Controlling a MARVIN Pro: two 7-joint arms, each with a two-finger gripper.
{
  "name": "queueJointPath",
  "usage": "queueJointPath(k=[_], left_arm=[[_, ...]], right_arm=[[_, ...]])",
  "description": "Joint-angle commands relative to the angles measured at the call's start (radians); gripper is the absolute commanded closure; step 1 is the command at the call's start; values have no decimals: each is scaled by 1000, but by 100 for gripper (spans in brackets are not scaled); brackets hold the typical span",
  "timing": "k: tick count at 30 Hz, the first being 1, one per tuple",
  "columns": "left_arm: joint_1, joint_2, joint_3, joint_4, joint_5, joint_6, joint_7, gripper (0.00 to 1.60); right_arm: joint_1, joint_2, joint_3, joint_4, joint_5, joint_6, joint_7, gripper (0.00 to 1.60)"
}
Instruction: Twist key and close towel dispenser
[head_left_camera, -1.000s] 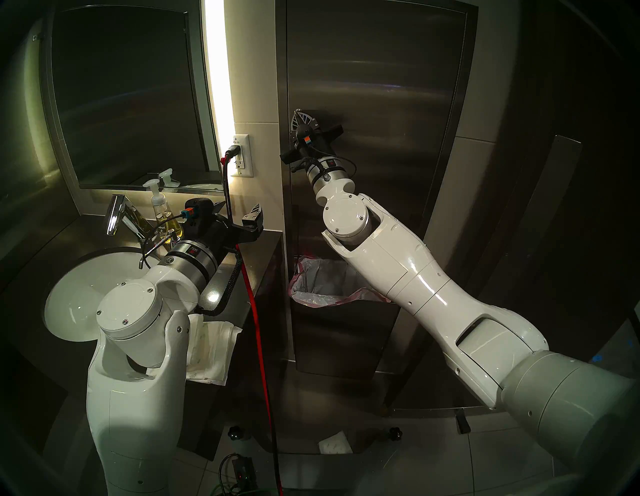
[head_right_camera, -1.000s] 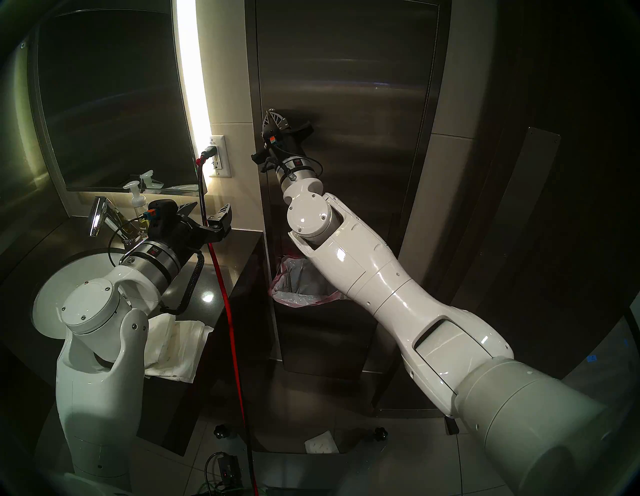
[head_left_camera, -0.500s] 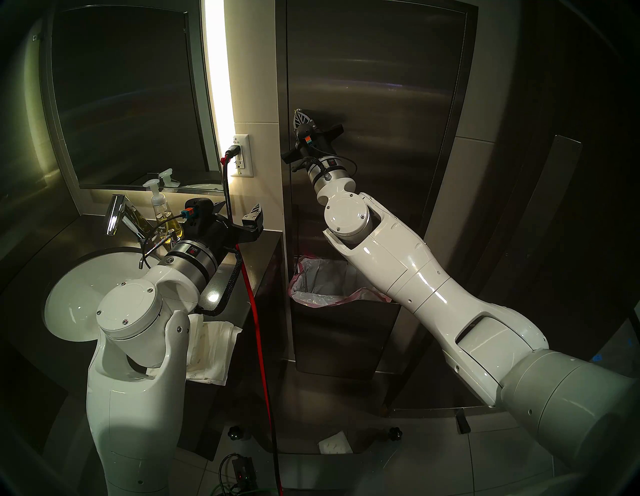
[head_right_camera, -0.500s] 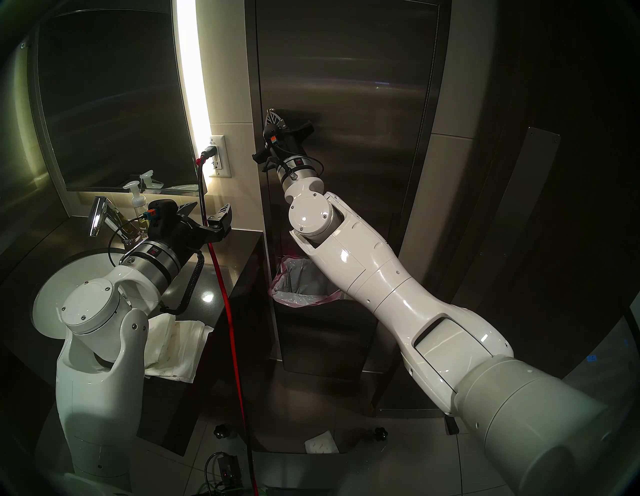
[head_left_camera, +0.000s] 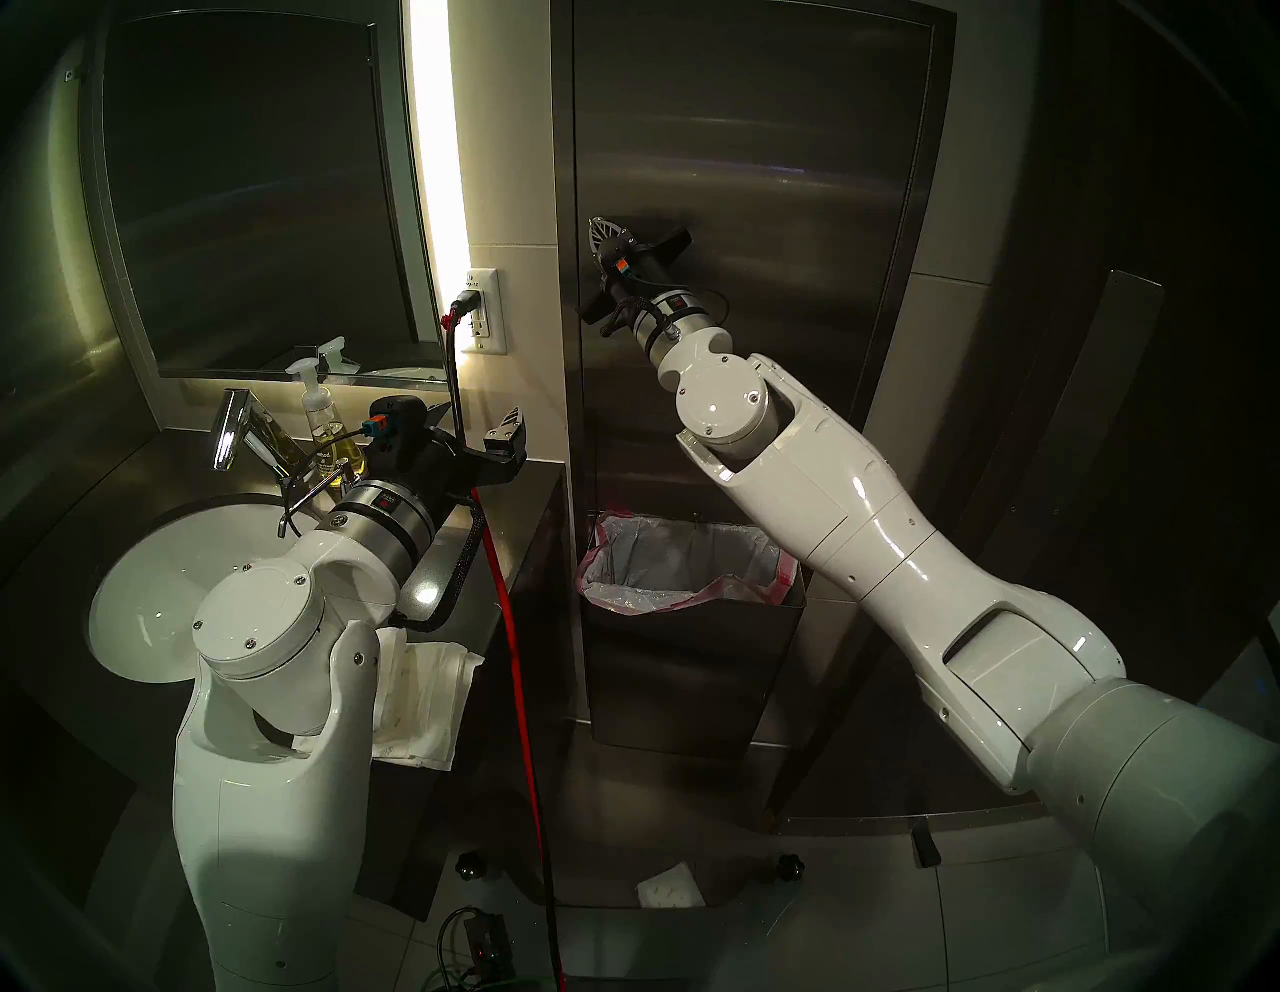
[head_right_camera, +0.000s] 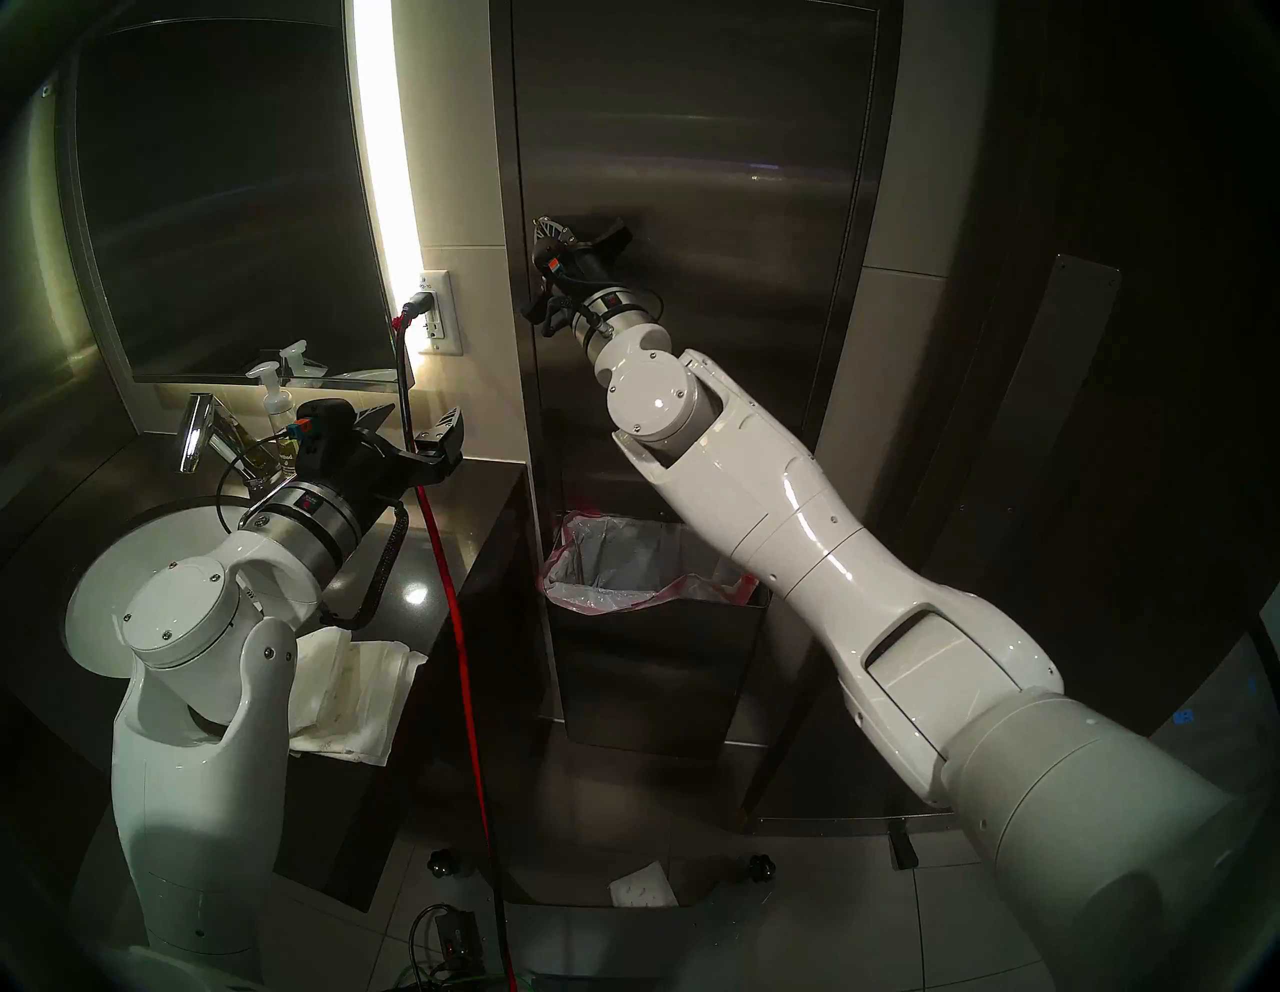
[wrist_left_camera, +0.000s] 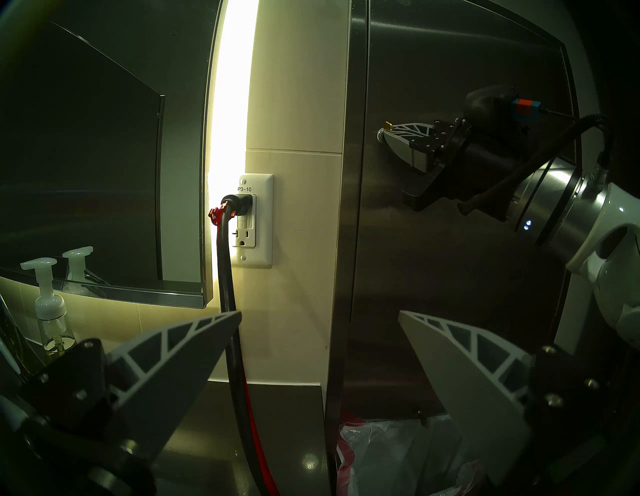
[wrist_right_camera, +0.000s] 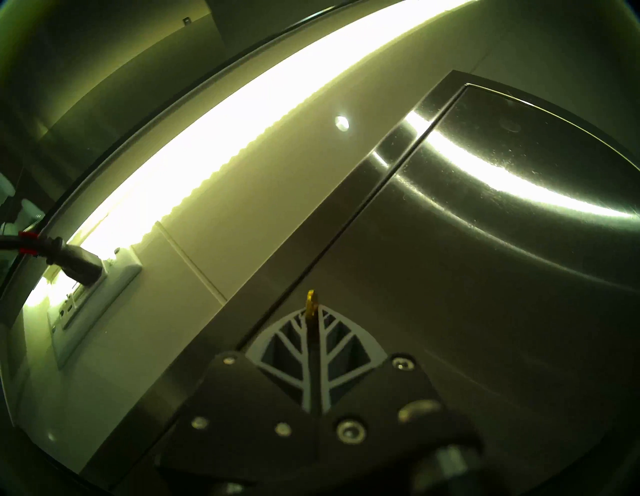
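Dim washroom: lit vertical light strip (head_left_camera: 433, 138) beside dark mirror (head_left_camera: 249, 187), white sink (head_left_camera: 138, 609), tiled floor (head_left_camera: 866, 921).

right arm (head_left_camera: 852, 512): stretched up across the towel dispenser (head_left_camera: 762, 173) door | right gripper (wrist_right_camera: 311, 313): fingers pressed together, pinching the key (wrist_right_camera: 310, 300) at the door's left edge | left arm (head_left_camera: 277, 665): bent, left of the dispenser | left gripper (wrist_left_camera: 320, 332): level, fingers spread, holding nothing
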Motion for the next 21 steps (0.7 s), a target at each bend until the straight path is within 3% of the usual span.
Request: queueJointPath(k=[1,9,13,21], left_arm=[[-6,0,1,-10,1,-2,1,0],[-6,0,0,-9,0,-2,0,0],[-6,0,0,-9,0,-2,0,0],[-6,0,0,-10,1,-2,0,0]], right_arm=[[73,99,15,-33,-23,-5,76,160],[162,175,37,-21,-51,-30,248,160],[171,176,86,-30,-67,-40,307,160],[229,182,100,-3,-38,-76,403,160]])
